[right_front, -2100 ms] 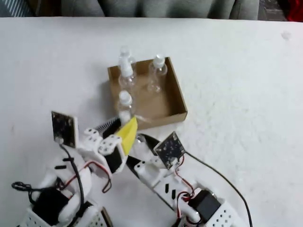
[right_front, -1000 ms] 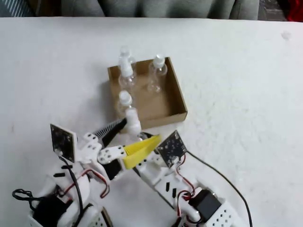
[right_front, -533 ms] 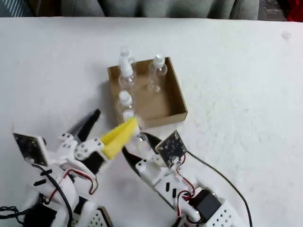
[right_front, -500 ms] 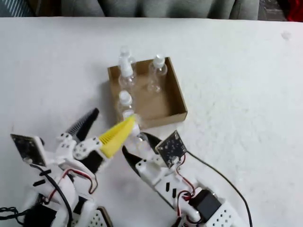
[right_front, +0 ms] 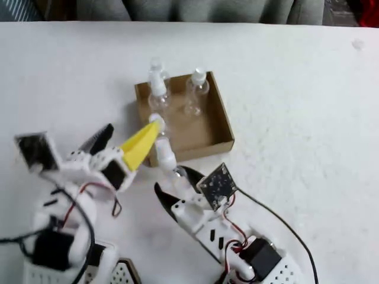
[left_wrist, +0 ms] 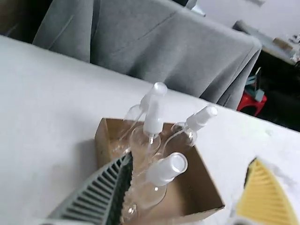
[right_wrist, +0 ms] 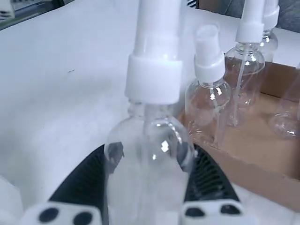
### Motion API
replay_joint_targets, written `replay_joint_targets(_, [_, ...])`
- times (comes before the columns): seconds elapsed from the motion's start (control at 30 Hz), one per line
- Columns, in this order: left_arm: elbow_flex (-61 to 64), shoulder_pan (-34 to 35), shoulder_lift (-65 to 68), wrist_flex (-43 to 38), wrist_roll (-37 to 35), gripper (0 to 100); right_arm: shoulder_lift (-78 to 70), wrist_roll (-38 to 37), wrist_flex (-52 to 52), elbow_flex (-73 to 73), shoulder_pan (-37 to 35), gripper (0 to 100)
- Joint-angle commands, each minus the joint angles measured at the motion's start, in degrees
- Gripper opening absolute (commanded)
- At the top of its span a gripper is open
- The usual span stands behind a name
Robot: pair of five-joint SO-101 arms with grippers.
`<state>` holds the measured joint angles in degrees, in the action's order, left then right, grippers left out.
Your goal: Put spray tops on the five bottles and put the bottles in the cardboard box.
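Shallow brown cardboard box [right_front: 207, 149]: holds four clear plastic bottles [right_front: 196, 90], each fitted with a white spray top

Fifth clear bottle [right_wrist: 150, 154]: its white spray top [right_wrist: 154, 70] is on; stands just outside the box's near wall, not yet boxed

Right gripper [right_front: 176, 182]: black fingers clamped on this bottle's body

Left gripper [right_front: 134, 129]: yellow and dark fingers wide apart, holding nothing, beside the box's near corner

Status, by judgement: capping looks complete; one placement outstanding, the held bottle onto the box's bare floor
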<state>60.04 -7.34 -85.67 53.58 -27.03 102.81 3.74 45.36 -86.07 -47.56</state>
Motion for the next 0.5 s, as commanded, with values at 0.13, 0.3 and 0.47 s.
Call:
replay_joint_targets(0.13, [-5.0, 2.0, 8.1, -1.6, -5.6, 35, 0.6, -0.1, 0.7, 3.5, 0.7, 1.5])
replay_joint_targets(0.3, [-4.7, 1.5, 8.1, -1.6, -5.6, 26, 0.7, -0.1, 0.7, 3.6, 0.7, 1.5])
replay_joint_targets(0.47, [-4.5, -2.0, 8.1, -1.6, -4.7, 1, 0.7, -0.1, 0.7, 3.7, 1.4, 1.5])
